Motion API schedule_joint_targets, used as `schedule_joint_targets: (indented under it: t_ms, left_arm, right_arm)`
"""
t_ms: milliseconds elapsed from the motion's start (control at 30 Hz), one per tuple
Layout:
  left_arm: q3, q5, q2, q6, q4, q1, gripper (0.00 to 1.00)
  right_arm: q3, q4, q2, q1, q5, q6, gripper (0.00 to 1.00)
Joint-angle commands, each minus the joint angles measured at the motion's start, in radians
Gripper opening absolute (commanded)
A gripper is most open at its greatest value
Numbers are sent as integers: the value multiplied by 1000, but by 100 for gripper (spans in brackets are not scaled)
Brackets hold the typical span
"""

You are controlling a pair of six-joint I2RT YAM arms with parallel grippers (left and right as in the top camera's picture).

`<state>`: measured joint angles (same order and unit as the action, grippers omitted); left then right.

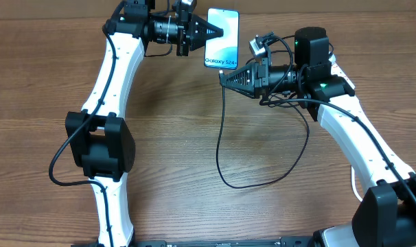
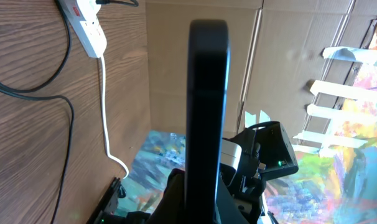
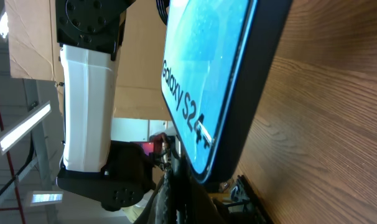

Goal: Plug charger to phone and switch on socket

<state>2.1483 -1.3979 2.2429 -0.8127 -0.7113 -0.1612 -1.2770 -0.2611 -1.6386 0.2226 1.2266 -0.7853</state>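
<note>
**Phone held at top centre, charger tip at its lower edge**

At upper left of the overhead frame, the left gripper (image 1: 206, 31) reaches rightward, its fingers pinching the left long edge of the phone (image 1: 223, 38). The left wrist view shows the phone (image 2: 207, 106) edge-on, a dark upright slab filling mid-frame.

The phone sits at top centre, blue screen facing up, the "Galaxy S24+" text near its lower short edge. It is lifted off the table.

Just below that edge, the right gripper (image 1: 224, 77) points left, fingers pressed together on the charger (image 1: 222, 137) at its connector end. The black cable drops down centre frame, loops right and rises toward the right arm. In the right wrist view the connector meets the phone's (image 3: 207, 74) bottom edge at lower centre; full seating cannot be confirmed.

The socket (image 2: 89, 25), a white power strip, shows clearly only in the left wrist view, upper left.
</note>
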Motion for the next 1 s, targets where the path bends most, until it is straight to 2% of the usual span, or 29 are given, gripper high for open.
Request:
schedule_joint_targets:
  t_ms: [0, 967]
  left_arm:
    - [16, -28, -25, 20, -12, 3, 4]
    - [16, -69, -25, 72, -48, 3, 4]
  right_arm:
    - [-16, 11, 15, -1, -6, 0, 4]
    - [-16, 25, 13, 8, -76, -1, 4]
